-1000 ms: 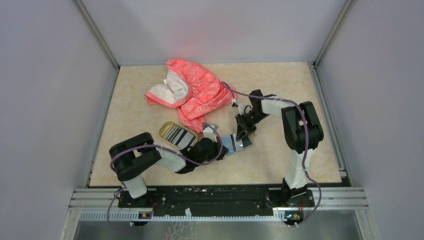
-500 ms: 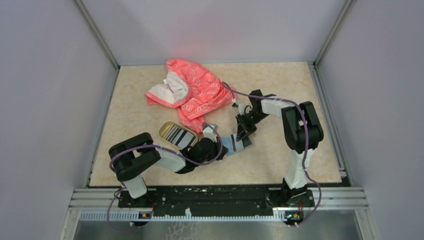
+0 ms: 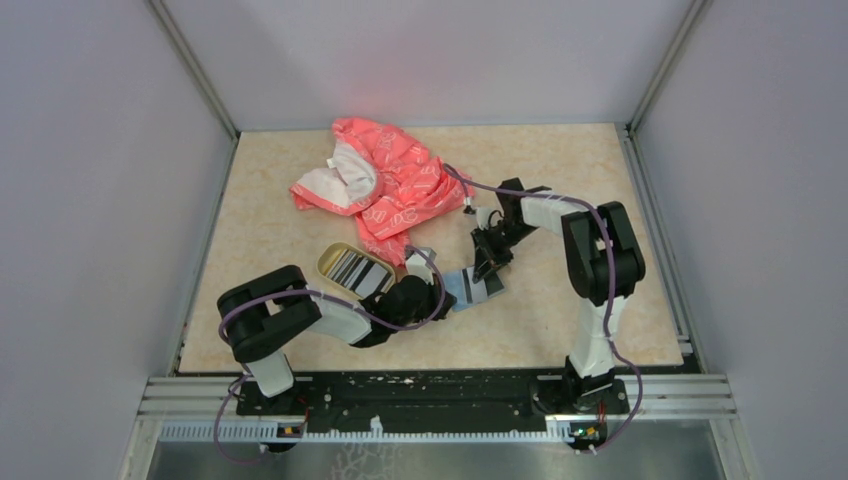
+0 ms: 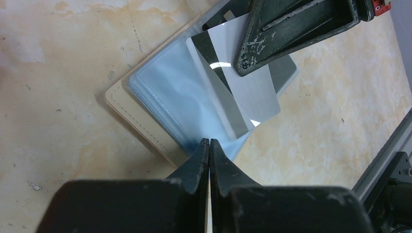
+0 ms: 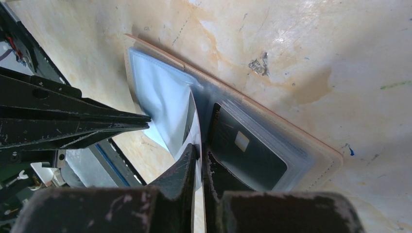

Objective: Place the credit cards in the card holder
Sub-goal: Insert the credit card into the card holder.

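Silver card (image 4: pixel 255 99), black stripe, pink cloth's (image 3: pixel 395 180) print unreadable

**Camera arrangement: one overhead view, two wrist views.**
The top camera looked down from high behind the near edge over the whole table (image 3: pixel 270 230); both wrist cameras viewed the card holder (image 4: pixel 160 102) closely, from opposite sides.

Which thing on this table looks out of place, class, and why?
The pink-red cloth lies crumpled in a heap toward the far side of the table; nothing looks spilled or damaged.
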`<state>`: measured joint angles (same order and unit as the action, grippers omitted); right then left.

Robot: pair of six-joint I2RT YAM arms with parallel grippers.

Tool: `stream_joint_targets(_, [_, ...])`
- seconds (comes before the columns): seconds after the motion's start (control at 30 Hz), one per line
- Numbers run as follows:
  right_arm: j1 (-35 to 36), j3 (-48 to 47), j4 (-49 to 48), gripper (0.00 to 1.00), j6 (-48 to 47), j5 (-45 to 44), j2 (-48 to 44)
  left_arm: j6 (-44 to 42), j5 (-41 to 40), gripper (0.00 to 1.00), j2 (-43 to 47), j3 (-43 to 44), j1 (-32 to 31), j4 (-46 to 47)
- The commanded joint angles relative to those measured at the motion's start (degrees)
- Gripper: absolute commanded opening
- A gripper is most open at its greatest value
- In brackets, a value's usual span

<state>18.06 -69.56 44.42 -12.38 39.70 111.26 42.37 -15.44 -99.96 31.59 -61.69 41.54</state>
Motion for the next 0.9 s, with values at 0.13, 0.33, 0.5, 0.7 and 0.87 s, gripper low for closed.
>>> stream_joint_targets(0.13, [1.7,-1.6,1.7,0.04,-2.8,-6.4,4.1,-1.9,-1.1,0.03,-0.4,0.0,-0.1,-3.2])
stream_joint_targets(0.33, [1.7,-1.7,1.6,0.10,-2.8,-5.3,4.2,-2.1,-0.7,0.03,-0.6,0.3,-0.1,-3.1])
stream_joint_targets(0.5, [1.7,-2.0,1.7,0.14,-2.9,-4.2,3.9,-2.9,0.8,0.07,0.5,0.5,-0.1,-3.1])
stream_joint_targets(0.7, [1.7,-2.0,1.2,0.16,-2.9,-4.1,3.5,-4.0,3.8,0.22,6.5,0.7,-0.1,-4.6])
stream_joint_targets(0.87, [1.7,-2.0,1.0,0.16,-2.8,-4.1,3.2,-4.2,6.0,0.25,9.5,2.7,-0.8,-6.0])
